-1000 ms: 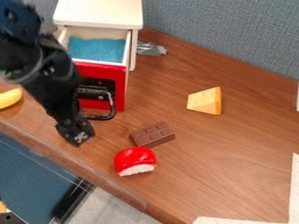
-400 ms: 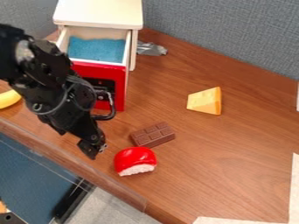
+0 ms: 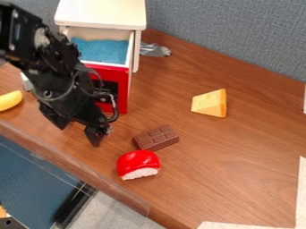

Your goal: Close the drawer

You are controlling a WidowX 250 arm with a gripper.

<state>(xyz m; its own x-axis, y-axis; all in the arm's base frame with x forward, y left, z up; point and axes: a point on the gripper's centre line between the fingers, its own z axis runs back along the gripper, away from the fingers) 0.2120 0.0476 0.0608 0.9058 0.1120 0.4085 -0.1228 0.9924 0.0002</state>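
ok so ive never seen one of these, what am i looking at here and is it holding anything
A fixed camera looks down at a slant on a wooden table. The black machine at the left is a robot arm; its two-fingered claw is open, and I see nothing held in it. Behind it, a small white-topped cabinet has its red-fronted drawer pulled out; closing that is the job. Around lie a yellow banana-like piece, a chocolate bar, a red-and-white piece and a cheese wedge.
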